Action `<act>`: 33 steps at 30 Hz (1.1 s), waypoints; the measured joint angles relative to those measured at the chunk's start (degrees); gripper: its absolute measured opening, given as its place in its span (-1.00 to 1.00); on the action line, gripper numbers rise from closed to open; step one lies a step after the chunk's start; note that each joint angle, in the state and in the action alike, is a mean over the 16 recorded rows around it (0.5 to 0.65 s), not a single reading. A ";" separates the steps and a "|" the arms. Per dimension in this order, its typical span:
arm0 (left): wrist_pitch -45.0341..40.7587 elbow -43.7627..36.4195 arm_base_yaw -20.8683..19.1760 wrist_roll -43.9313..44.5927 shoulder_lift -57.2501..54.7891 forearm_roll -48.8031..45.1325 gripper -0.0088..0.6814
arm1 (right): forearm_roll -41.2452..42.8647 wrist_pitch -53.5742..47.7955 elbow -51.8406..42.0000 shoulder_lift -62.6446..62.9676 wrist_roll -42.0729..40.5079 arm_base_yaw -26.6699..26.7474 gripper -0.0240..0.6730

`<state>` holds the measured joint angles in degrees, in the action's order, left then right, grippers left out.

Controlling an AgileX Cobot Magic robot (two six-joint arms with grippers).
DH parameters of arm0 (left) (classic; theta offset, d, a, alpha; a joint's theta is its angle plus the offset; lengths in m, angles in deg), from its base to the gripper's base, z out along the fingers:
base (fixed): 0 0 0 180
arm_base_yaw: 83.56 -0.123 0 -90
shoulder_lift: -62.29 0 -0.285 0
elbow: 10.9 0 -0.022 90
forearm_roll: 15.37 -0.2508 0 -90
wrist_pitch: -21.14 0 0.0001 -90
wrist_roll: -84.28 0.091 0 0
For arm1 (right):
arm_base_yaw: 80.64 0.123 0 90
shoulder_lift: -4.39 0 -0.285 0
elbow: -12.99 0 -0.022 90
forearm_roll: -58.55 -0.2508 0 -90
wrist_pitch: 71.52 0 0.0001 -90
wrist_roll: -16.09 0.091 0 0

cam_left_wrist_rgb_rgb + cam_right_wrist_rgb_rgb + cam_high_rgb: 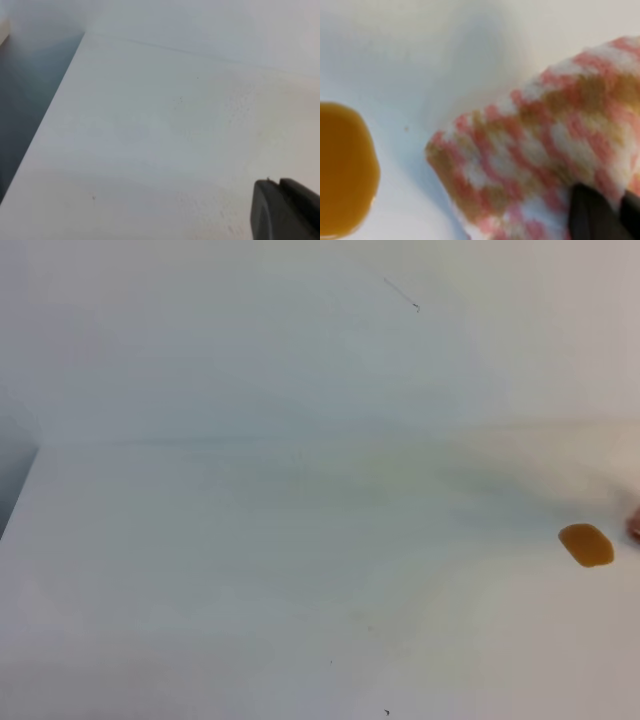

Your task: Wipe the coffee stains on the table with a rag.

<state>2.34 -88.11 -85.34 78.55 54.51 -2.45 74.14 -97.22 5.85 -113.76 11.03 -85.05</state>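
The coffee stain [586,545] is a glossy amber oval blot on the white table [300,570], near the right edge of the high view. It also shows at the left edge of the right wrist view [342,170]. The rag [545,150], orange-pink and white with brown wet patches, fills the right of that view, just right of the stain and apart from it. A pink bit of the rag [635,527] shows at the right edge of the high view. My right gripper [615,215] holds the rag's lower part. My left gripper [285,210] shows only as a dark piece above bare table.
The table's left edge [45,125] drops to a dark floor gap. A wall seam runs along the table's far edge [300,440]. A few tiny dark specks [387,711] dot the surface.
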 joint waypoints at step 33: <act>0.00 0.00 0.00 0.00 0.00 0.00 -0.98 | -15.41 2.54 0.09 -8.59 -6.54 19.70 -0.85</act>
<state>2.34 -88.11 -85.34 78.55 54.51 -2.45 58.73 -94.69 5.94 -122.35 4.49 -65.36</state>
